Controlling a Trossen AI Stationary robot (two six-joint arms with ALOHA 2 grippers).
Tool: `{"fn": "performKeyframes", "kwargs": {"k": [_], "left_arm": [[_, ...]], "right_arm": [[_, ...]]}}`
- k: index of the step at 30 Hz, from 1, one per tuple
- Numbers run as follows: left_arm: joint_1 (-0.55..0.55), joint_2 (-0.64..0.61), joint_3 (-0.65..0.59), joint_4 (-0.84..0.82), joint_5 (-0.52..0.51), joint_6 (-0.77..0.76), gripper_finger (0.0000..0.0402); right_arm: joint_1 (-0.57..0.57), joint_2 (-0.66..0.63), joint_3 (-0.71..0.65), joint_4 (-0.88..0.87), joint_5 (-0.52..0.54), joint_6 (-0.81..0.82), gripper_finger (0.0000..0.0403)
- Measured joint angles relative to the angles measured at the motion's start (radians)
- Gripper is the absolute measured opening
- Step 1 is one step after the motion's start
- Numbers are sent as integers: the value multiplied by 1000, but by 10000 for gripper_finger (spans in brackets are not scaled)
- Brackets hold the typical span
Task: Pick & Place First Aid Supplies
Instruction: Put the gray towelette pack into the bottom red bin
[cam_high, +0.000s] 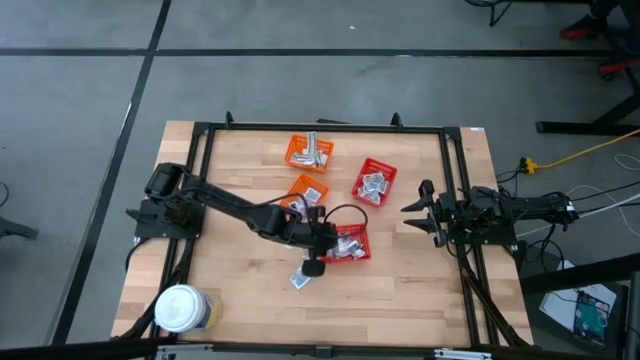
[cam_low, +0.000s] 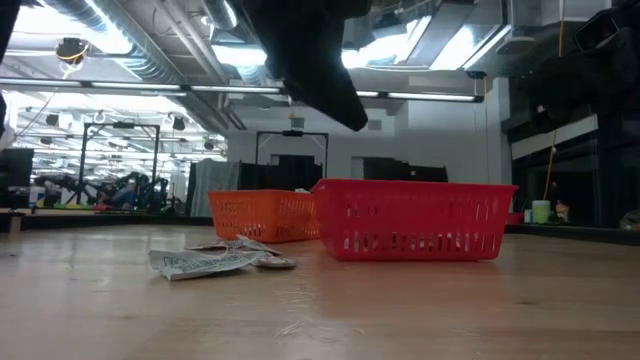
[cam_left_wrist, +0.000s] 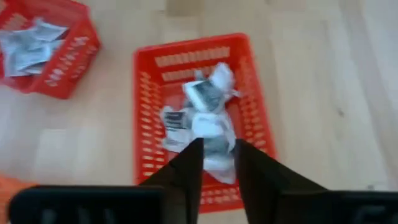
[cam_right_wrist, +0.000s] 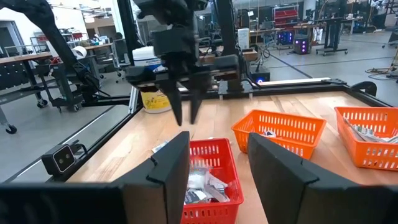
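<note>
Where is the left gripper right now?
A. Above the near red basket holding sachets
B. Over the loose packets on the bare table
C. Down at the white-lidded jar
A: the left gripper hangs over the red basket with sachets inside.

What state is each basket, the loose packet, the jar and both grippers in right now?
left gripper: open, empty, above the near red basket
near red basket: upright, packets piled inside
far red basket: upright, holds packets
two orange baskets: upright, packets inside
loose packets: flat on the table, outside any basket
white-lidded jar: upright, lid on
right gripper: open, empty, waiting at the table's right edge
</note>
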Motion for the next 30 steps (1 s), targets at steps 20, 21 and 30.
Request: {"fn": "performKeyframes", "kwargs": {"k": [20,21,30], "left_arm": [[-125,-36,-1,-255,115,-220,123],[-138,-36,-1,-272,110,-233,123],[-225,-30,-1,-315,30,-376,122]], "right_arm": [[0,0,0,0,0,0,163],[0,0,0,0,0,0,163],[0,0,0,0,0,0,163]]}}
